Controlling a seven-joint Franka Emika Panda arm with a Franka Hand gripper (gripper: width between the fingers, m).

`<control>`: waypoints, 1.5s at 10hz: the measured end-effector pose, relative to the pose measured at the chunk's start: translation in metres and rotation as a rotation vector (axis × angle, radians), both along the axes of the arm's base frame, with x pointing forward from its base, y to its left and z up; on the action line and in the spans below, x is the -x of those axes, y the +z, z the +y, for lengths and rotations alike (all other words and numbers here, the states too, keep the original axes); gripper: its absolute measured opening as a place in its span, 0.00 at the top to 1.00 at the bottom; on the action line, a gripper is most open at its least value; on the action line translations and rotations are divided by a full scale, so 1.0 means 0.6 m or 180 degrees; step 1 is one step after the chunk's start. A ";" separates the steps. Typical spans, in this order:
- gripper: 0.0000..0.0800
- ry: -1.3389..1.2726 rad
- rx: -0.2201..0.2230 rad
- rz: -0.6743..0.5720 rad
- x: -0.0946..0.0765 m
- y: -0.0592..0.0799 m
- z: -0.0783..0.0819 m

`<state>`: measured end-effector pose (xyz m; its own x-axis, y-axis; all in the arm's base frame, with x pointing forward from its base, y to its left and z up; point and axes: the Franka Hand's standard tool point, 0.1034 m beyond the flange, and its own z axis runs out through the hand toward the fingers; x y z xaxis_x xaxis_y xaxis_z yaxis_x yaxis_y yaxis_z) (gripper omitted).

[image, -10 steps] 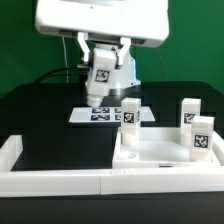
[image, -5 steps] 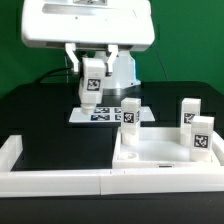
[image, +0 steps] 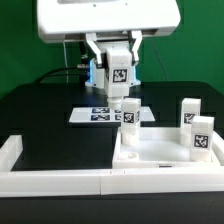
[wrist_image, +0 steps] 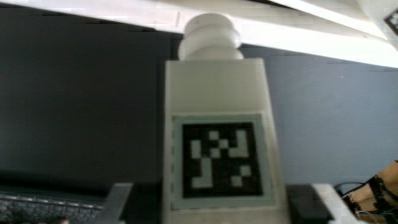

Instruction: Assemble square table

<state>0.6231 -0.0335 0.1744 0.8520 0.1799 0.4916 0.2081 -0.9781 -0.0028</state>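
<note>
The square table (image: pixel 160 152) sits at about four o'clock in the exterior view, its tray-like top resting against the white border rail (image: pixel 60 180) that runs along the near edge. Three legs already stand in its corners: one at the corner nearest the marker board (image: pixel 129 114) and two at the far-right side (image: pixel 190 113), (image: pixel 203 136).

The gripper (image: pixel 118 78) hangs at about twelve o'clock, its jaws closed partway on the fourth leg (image: pixel 118 72). The wrist view shows the same leg (wrist_image: pixel 215 130) filling the picture, tag facing the camera and rounded peg at one end, with the finger pads (wrist_image: pixel 121 198) only just showing beside the lower part. The leg is held clear of the table surface, above the marker board (image: pixel 104 114), which lies at the centre.

What could go wrong, as I judge it:
- The leg may be slightly tilted in the grip; if so, its peg could meet the socket rim rather than the hole and jam or skid off.
- The remaining free corner looks to be the near one by the rail, so the carry path passes close to the standing legs; a low pass could knock one.
- Pressing down off-centre could shove the tray along the rail or tip it.
- A loose hold could let the leg slip during turning.
</note>
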 end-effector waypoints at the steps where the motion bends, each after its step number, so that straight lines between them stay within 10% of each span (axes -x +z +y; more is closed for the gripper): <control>1: 0.64 -0.0015 -0.0006 0.0010 0.001 -0.002 -0.002; 5: 0.64 0.0022 0.0016 0.0034 0.005 -0.012 -0.007; 7: 0.64 0.0295 0.0012 0.0230 0.022 -0.068 -0.034; 10: 0.64 0.0281 -0.0203 0.0227 0.011 -0.135 0.007; 13: 0.64 -0.0486 -0.0450 0.0170 0.001 -0.099 0.053; 15: 0.64 -0.0406 -0.0346 0.0194 0.008 -0.109 0.045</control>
